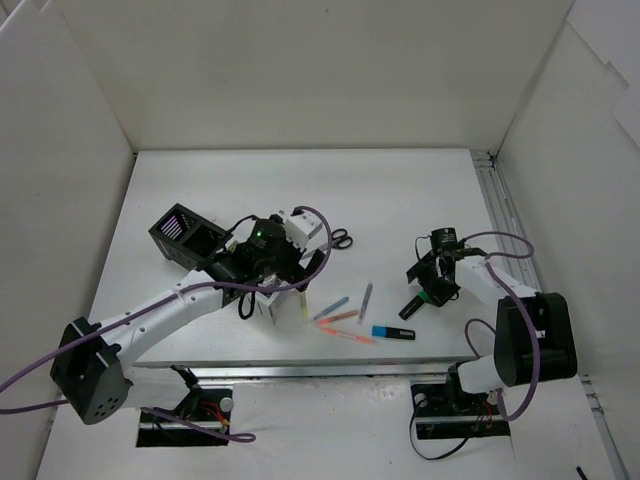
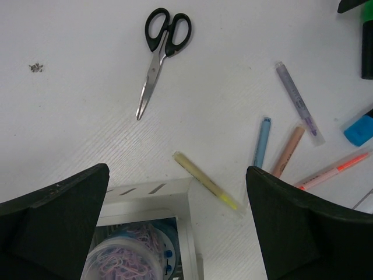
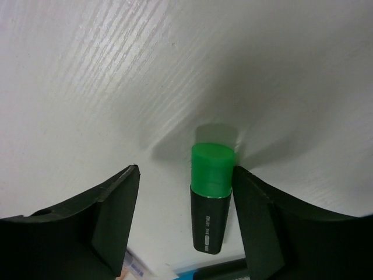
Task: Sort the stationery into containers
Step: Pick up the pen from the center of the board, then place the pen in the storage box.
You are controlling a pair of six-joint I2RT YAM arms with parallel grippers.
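My left gripper [image 1: 262, 280] [image 2: 178, 233] is open and empty above a white mesh container [image 2: 187, 195] that holds a clear round jar [image 2: 119, 262] of paper clips and a blue roll [image 2: 166, 248]. The row of containers [image 1: 185, 237] runs from black at the left to white. My right gripper [image 1: 432, 290] [image 3: 185, 198] is open and straddles a green highlighter [image 3: 211, 195] [image 1: 412, 306] lying on the table. Its cap touches the right finger. Black-handled scissors [image 2: 160, 52] [image 1: 340, 238] and a yellow pen [image 2: 207, 181] lie beyond the white container.
Blue [image 2: 262, 142], peach [image 2: 287, 150], purple [image 2: 298, 102] and orange [image 2: 335, 170] pens lie loose between the arms. A blue highlighter [image 1: 393, 332] [image 2: 358, 129] lies near the table's front edge. White walls enclose the table [image 1: 300, 180].
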